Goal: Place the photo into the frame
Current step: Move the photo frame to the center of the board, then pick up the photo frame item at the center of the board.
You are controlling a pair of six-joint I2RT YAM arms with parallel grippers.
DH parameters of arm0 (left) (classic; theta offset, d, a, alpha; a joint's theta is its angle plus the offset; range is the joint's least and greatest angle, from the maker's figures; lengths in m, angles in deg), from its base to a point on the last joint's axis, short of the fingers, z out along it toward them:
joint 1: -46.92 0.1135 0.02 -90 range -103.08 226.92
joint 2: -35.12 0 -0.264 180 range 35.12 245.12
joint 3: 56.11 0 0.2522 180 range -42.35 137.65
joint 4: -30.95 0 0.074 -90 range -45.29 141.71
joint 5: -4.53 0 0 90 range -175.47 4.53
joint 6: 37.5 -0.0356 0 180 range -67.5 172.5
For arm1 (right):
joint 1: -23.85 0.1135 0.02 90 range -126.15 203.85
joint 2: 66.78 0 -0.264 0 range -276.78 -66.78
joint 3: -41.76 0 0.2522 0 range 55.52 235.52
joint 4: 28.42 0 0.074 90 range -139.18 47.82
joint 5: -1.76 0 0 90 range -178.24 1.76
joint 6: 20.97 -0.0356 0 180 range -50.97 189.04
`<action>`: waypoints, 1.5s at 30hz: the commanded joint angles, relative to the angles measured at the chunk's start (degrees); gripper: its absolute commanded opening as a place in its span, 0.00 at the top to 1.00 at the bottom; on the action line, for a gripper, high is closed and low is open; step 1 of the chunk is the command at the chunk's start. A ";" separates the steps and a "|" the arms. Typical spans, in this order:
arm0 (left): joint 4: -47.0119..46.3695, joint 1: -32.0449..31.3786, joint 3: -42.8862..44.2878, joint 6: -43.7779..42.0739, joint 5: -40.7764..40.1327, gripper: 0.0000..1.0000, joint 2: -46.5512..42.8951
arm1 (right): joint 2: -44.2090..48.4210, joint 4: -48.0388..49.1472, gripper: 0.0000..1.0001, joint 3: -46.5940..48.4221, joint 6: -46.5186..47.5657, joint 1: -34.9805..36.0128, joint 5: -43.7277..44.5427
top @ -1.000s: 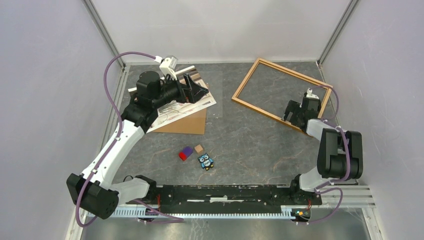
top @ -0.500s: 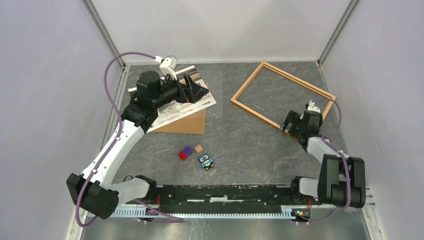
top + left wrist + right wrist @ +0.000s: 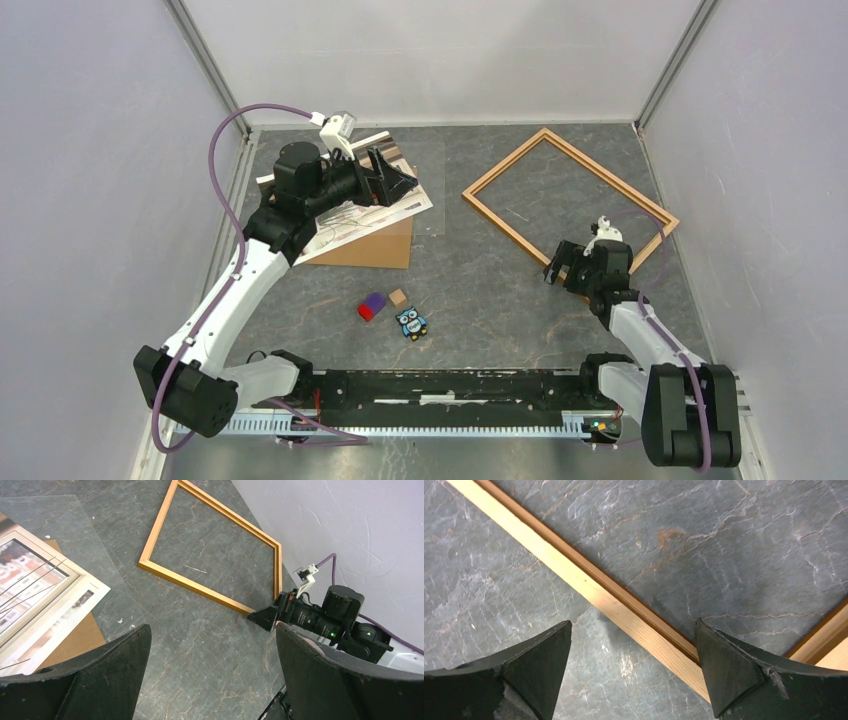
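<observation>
1. Owl figure (image 3: 411,323), red-and-purple block (image 3: 371,306) and tan cube (image 3: 398,296): small, grouped close together on the bench (image 3: 480,300), nearer than the frame and well to its left.
2. Right gripper (image 3: 565,268) (image 3: 632,635): fingers spread, one on each side of the frame's near-left rail, close to the frame's nearest corner. Contact with the wood cannot be told.
3. The frame (image 3: 510,226) (image 3: 195,586) (image 3: 589,592): thin light-orange moulding, lying flat and set diamond-wise on the right half of the bench, with bare bench showing through its opening.
4. Brown cardboard board (image 3: 380,245): flat, well left of the frame, partly under the photo.
5. The photo (image 3: 350,215) (image 3: 40,590): picture side up, on the cardboard, well left of the frame and outside it.
6. Left gripper (image 3: 400,172) (image 3: 212,630): fingers wide apart and holding nothing, above the photo's right edge, pointing toward the frame.
7. Clear sheet (image 3: 425,190) (image 3: 75,530): flat, overlapping the photo's edge on the side facing the frame.
</observation>
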 commanded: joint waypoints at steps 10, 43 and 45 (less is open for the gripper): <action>-0.52 -1.39 1.85 1.13 0.30 0.00 1.59 | -4.95 -7.99 0.02 16.90 4.43 14.20 5.56; 7.98 -7.99 5.26 -7.22 -16.90 0.00 5.05 | -57.69 30.02 0.10 42.91 -29.98 24.39 -16.51; 6.85 -4.72 4.67 -4.33 -14.67 0.00 7.42 | -58.39 31.14 0.10 42.92 -30.37 24.44 -17.79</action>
